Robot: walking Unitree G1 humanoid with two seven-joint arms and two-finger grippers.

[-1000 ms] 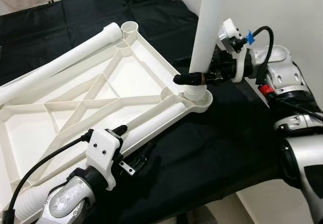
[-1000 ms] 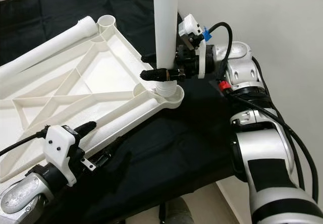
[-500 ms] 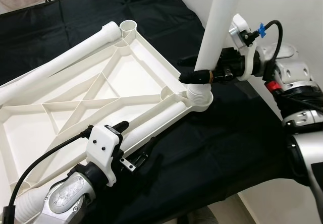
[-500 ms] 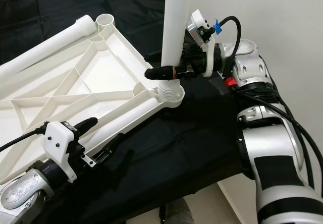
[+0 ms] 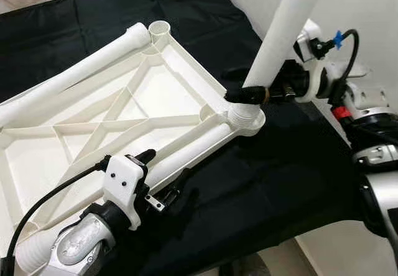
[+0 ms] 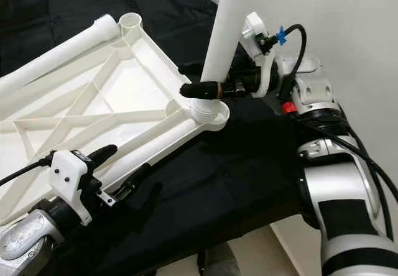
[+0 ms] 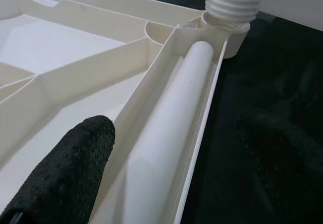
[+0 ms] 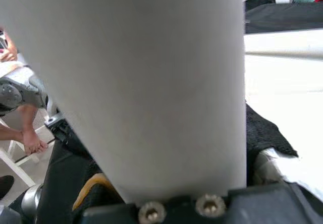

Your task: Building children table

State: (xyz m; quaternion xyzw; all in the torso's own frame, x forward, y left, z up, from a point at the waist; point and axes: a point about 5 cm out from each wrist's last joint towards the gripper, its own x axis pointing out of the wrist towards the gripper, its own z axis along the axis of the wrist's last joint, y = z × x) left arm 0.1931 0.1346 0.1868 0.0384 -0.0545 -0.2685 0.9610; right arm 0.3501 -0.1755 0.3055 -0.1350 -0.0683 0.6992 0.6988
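On black cloth, ribbed white tabletop, right tool clamped on tilted leg, left tool apart.

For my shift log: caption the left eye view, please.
Right gripper clamps a tilted white leg in the tabletop's corner socket; left gripper waits open alongside.

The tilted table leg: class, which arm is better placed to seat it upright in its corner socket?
Right. The right gripper already clamps the leg above the socket; the left gripper sits lower, apart.
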